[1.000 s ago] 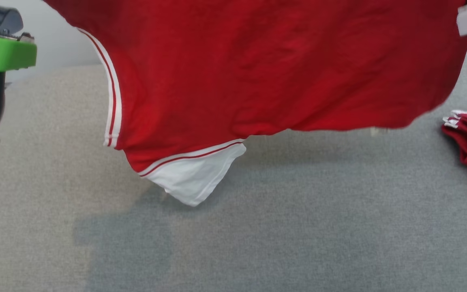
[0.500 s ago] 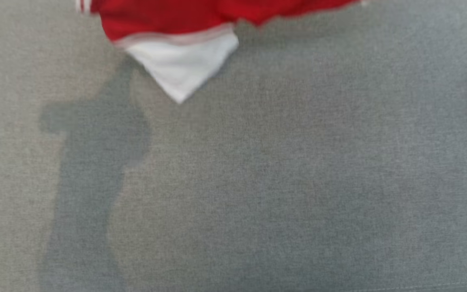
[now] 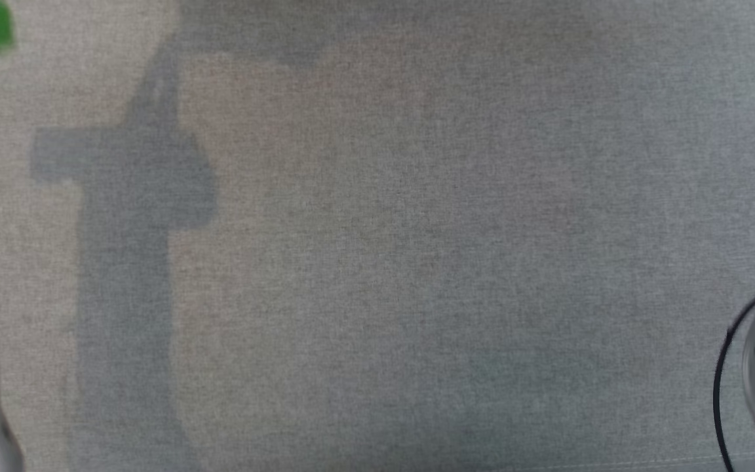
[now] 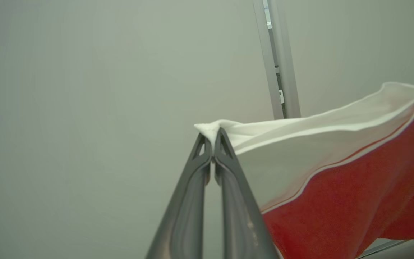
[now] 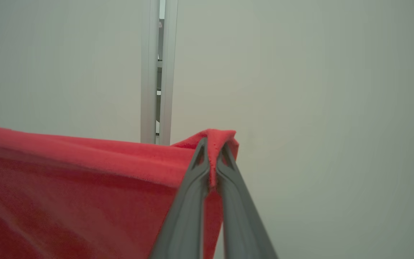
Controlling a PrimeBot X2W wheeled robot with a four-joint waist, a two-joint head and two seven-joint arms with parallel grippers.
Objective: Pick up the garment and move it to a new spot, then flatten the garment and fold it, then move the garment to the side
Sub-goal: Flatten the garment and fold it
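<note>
Left gripper [image 4: 211, 138] jaws pinched shut on a white corner of the red shirt [image 4: 354, 194], right gripper [image 5: 212, 144] jaws shut on a red corner; the shirt hangs stretched in the air between them. I'd hold both corners level and taut, lowering evenly so it lands flat. Grey fabric-covered table [image 3: 417, 262] below, pale wall and aluminium post [image 4: 278, 64] behind.

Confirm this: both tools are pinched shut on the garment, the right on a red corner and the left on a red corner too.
One detail is wrong. The left tool is shut on a white corner of the garment, not a red one, as the left wrist view shows. The right tool does pinch a red corner.
</note>
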